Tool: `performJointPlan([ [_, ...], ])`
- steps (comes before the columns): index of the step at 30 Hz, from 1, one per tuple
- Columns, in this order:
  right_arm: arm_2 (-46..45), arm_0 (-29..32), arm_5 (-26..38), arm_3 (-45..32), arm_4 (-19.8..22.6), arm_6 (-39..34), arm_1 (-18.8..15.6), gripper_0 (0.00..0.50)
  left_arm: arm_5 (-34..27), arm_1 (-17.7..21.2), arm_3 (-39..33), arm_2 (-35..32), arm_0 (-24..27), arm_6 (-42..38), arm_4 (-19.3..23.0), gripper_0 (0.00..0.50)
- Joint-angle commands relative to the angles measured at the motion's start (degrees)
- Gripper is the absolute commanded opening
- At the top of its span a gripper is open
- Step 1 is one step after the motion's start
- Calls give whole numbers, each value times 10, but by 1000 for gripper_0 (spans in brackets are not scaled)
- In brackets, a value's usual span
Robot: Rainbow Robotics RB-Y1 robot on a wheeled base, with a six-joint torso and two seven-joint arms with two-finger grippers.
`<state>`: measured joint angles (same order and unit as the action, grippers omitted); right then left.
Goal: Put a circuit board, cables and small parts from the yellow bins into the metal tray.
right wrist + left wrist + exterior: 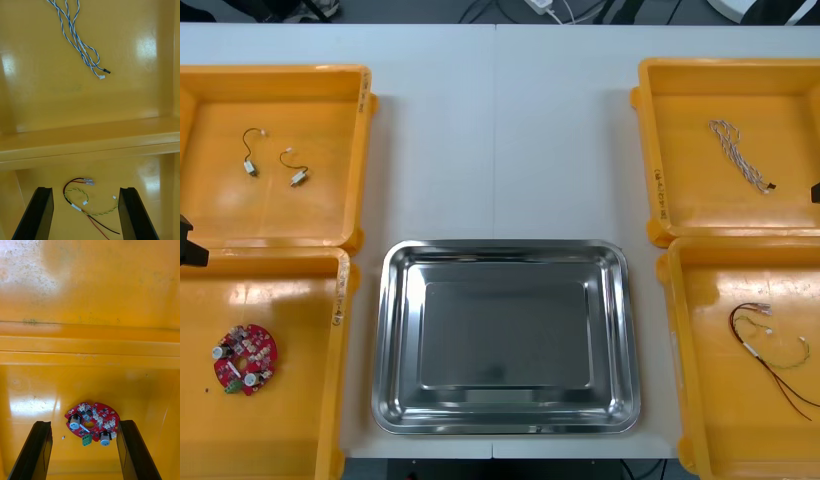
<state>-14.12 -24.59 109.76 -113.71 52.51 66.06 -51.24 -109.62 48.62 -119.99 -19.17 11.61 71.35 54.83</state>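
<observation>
Tray [505, 252] bare, first pick pending: left end effector [84, 423] hung spread over the circuit board [92, 423], right end effector [85, 189] spread over the red-and-yellow cable [76, 207]; lowering seemed next.

Table [435, 140]: light, plain.
Seam [495, 130]: runs down the table's middle.
Beyond far edge: dark floor [410, 10], cords [575, 12], white object [540, 5].

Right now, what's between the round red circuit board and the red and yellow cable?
The front view shows the bare, shiny metal tray between the circuit board and the red and yellow cable.
</observation>
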Motion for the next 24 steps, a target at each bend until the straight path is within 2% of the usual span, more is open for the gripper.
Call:
performJointPlan([
  [1, -20, 0, 2, -13, 4, -16, -26, 500, -4, -2, -3, -18, -10, 35, -1, 500],
  [24, -20, 0, 2, -13, 4, -16, -26, 500, -4, -2, -3, -18, -10, 35, -1, 500],
])
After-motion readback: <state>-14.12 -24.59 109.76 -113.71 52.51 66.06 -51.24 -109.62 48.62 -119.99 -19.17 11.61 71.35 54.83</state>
